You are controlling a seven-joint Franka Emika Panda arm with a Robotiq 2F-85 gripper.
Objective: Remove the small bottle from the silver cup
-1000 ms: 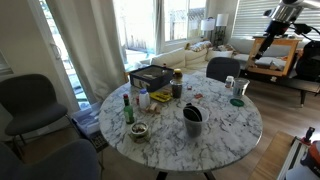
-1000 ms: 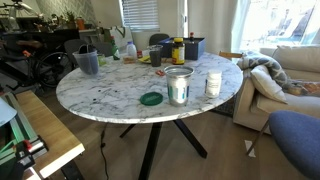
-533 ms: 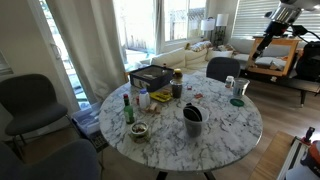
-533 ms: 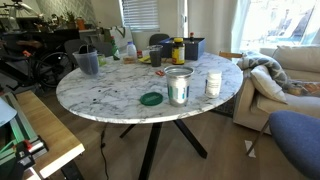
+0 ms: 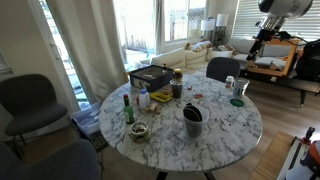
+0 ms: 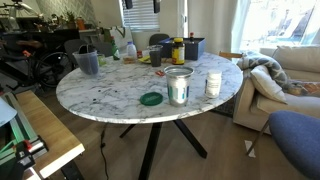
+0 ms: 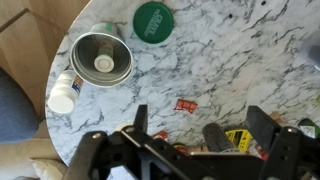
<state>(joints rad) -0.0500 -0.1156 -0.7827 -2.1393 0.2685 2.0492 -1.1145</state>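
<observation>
In the wrist view the silver cup [image 7: 100, 58] stands on the marble table near its edge, and the small bottle [image 7: 104, 63] stands upright inside it, showing its white cap. My gripper [image 7: 203, 125] is open and empty, high above the table and well off to the side of the cup, over a red scrap and a dark cup. The cup also shows in both exterior views [image 6: 178, 85] [image 5: 241, 87]. My arm [image 5: 278, 6] is at the top right, high above the table.
A white bottle [image 7: 65, 93] lies beside the cup at the table edge, and it shows standing in an exterior view [image 6: 213, 83]. A green lid [image 7: 153, 20] lies nearby. A dark cup [image 5: 192, 118], bottles and a box [image 5: 150, 75] crowd the table's other side.
My arm has moved left and downward in the exterior view, towards the table. The objects on the table have not moved.
</observation>
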